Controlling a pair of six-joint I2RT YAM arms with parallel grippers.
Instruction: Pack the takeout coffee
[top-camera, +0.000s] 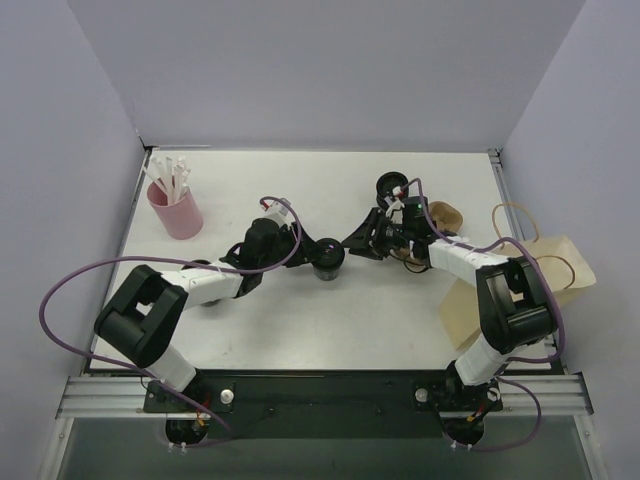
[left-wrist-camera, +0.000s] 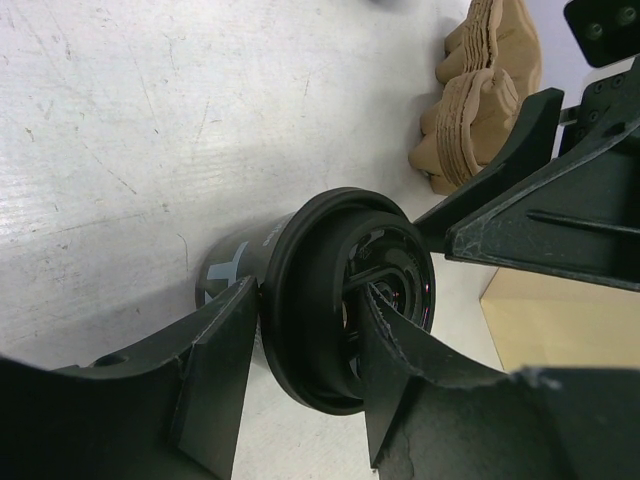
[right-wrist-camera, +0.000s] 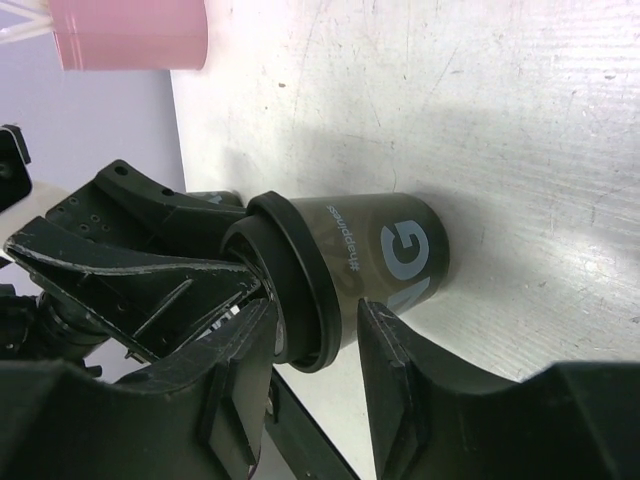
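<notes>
The left fingers (left-wrist-camera: 215, 375) stand part-way apart on either side of the black lid (left-wrist-camera: 305, 300) of the takeout coffee (right-wrist-camera: 385, 250), one against the lid's rim and the other crossing in front of it; whether they clamp it cannot be told. The right fingers (right-wrist-camera: 400, 385) are beside the lid's right edge, also part-way apart, and a firm grip cannot be made out there either. The cup stands upright near the middle of the desk (top-camera: 400, 320), its side printed "#happiness" in small pale type beside a large pale "G" and part of another letter. Open desk lies on the near and far sides of the cup. A stack of brown ribbed sleeves (left-wrist-camera: 480, 90) sits just behind the right arm. A pink cup (top-camera: 178, 212) of white sticks (top-camera: 170, 178) stands near the far left corner, and a brown paper bag (top-camera: 565, 262) stands upright at the right edge
</notes>
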